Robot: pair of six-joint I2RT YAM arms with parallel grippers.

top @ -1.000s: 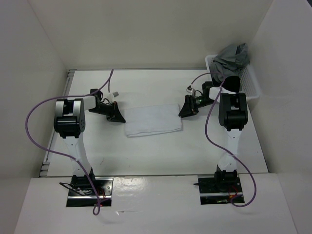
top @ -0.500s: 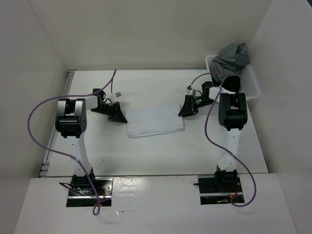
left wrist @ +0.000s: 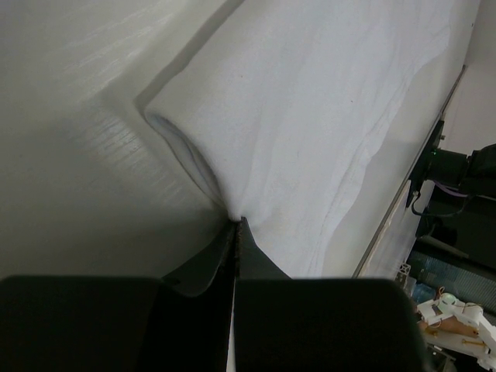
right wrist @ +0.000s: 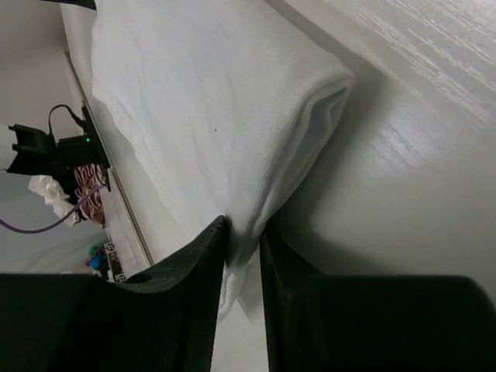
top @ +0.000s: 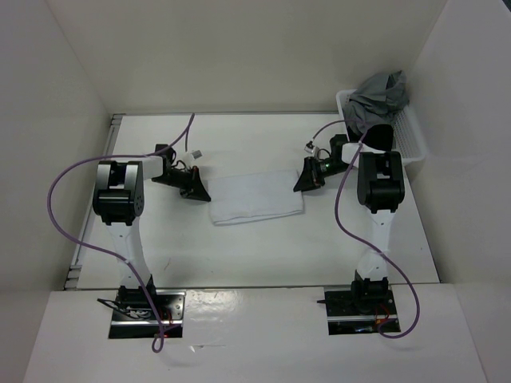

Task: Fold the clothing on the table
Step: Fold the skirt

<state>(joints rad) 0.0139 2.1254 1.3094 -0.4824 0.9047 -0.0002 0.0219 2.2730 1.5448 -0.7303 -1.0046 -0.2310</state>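
The clothing (top: 255, 198) is a plain white garment folded into a flat oblong in the middle of the table (top: 239, 247). My left gripper (top: 201, 194) is at its left end. In the left wrist view the jaws are pressed together at the tips (left wrist: 237, 222), and the clothing (left wrist: 310, 101) puckers into them. My right gripper (top: 302, 185) is at the right end. In the right wrist view its jaws (right wrist: 244, 232) squeeze a thick folded edge of the clothing (right wrist: 201, 101), with a flap of fabric hanging between the fingers.
A white mesh basket (top: 407, 136) stands at the back right corner with a grey garment (top: 379, 96) heaped in it, close behind the right arm. White walls close in the table on three sides. A metal rail (top: 80, 255) runs along the left edge.
The right jaws have narrowed onto the cloth's right edge. The left gripper has crept a little to the right, and the clothing has shifted slightly right with it.
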